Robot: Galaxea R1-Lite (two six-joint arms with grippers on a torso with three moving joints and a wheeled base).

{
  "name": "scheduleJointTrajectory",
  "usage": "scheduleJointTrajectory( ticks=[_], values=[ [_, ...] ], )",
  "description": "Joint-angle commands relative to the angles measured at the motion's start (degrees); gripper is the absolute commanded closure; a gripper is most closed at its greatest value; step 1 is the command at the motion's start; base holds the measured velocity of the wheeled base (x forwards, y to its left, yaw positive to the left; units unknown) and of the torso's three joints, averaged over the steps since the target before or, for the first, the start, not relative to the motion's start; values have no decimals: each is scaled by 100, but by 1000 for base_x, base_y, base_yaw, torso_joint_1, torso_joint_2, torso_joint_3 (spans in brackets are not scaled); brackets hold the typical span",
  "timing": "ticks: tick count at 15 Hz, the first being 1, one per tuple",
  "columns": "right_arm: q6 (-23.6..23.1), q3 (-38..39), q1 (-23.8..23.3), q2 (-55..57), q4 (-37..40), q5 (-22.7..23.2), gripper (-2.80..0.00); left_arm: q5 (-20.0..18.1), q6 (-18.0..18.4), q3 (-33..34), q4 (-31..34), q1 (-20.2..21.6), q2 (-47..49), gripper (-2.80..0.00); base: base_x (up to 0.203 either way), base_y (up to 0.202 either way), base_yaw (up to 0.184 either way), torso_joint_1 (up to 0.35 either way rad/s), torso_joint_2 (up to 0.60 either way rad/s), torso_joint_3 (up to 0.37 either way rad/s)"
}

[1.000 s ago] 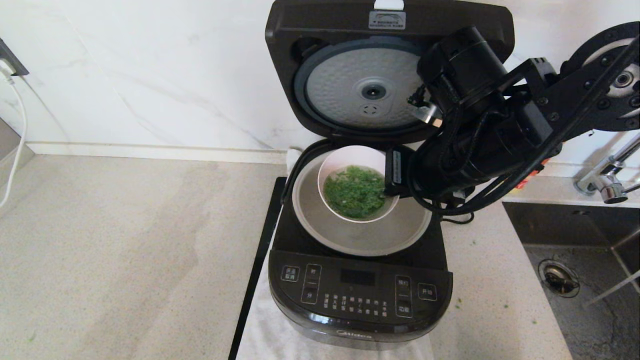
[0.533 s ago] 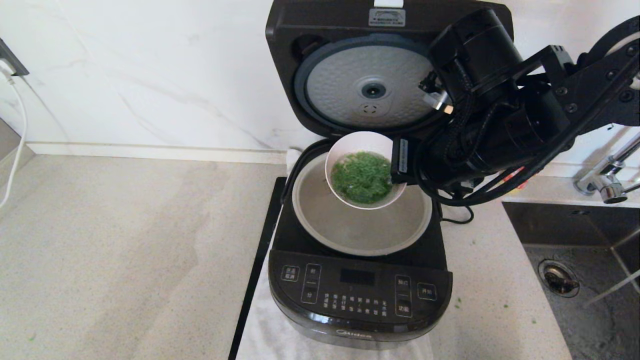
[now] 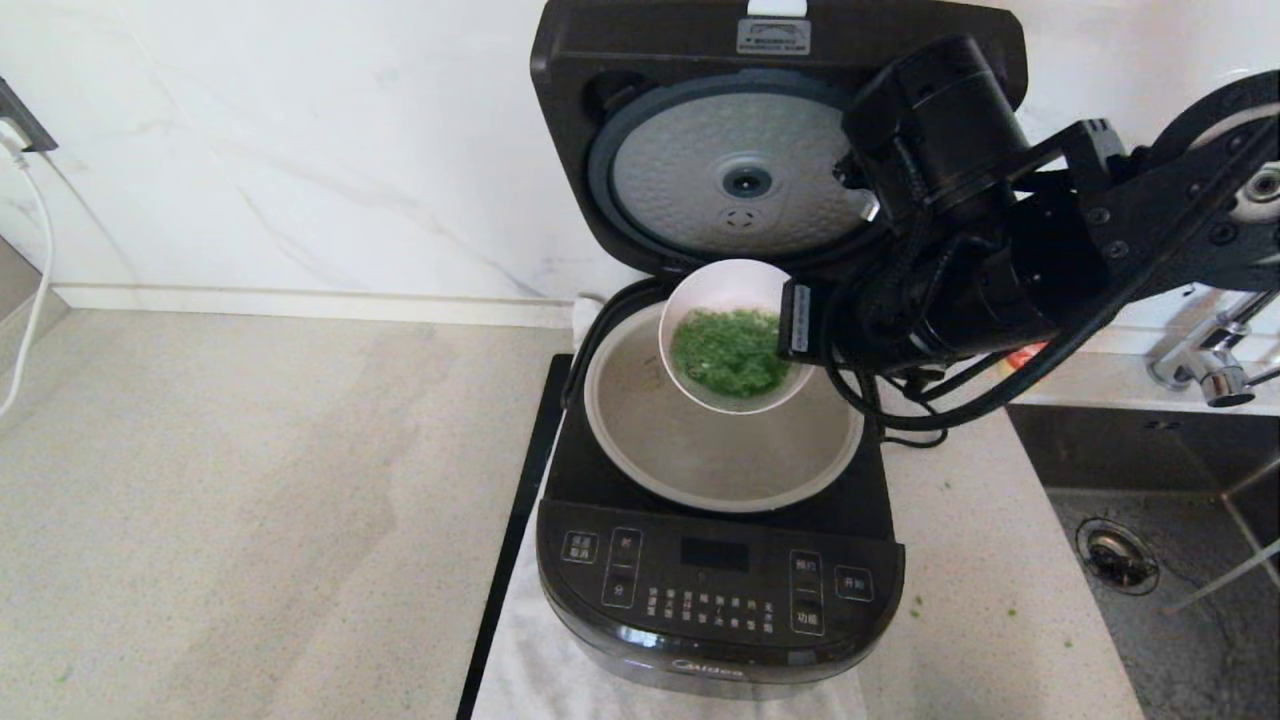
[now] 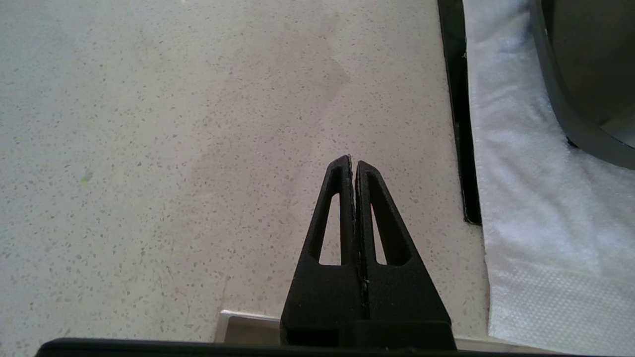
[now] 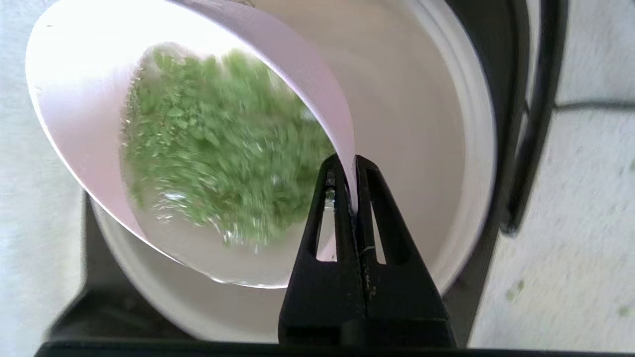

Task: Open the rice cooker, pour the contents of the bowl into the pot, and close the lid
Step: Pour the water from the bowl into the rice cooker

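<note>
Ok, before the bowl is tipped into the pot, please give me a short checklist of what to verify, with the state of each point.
1. Lid is fully open, standing upright behind the pot: ok.
2. Right tool pinches the rim of the bowl, one finger on each side: ok.
3. Bowl is over the pot opening, not over the counter: ok.
4. Green contents are still inside the bowl, with some liquid; none spilling: ok.
5. Pot is free of other objects: ok in what shows; the part under the bowl is hidden, cannot tell.
6. Left tool is shut, over the bare counter, away from the rice cooker: ok.
</note>
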Motion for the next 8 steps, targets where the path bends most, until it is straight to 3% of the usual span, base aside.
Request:
scheduleJointTrajectory(
  ticks=[1, 4, 8],
  values=[
    [-310, 623, 182, -133, -830, -305, 0, 1, -2, -2, 5, -1, -18, 0, 0, 0, 0, 0, 0, 0],
    [-1044, 1168, 402, -280, -2047, -1002, 0, 0, -2, -1, 5, -1, -18, 0, 0, 0, 0, 0, 0, 0],
    [-1242, 1348, 393, -437, -2210, -1389, 0, 0, -2, -3, 5, -1, -18, 0, 0, 0, 0, 0, 0, 0]
  ],
)
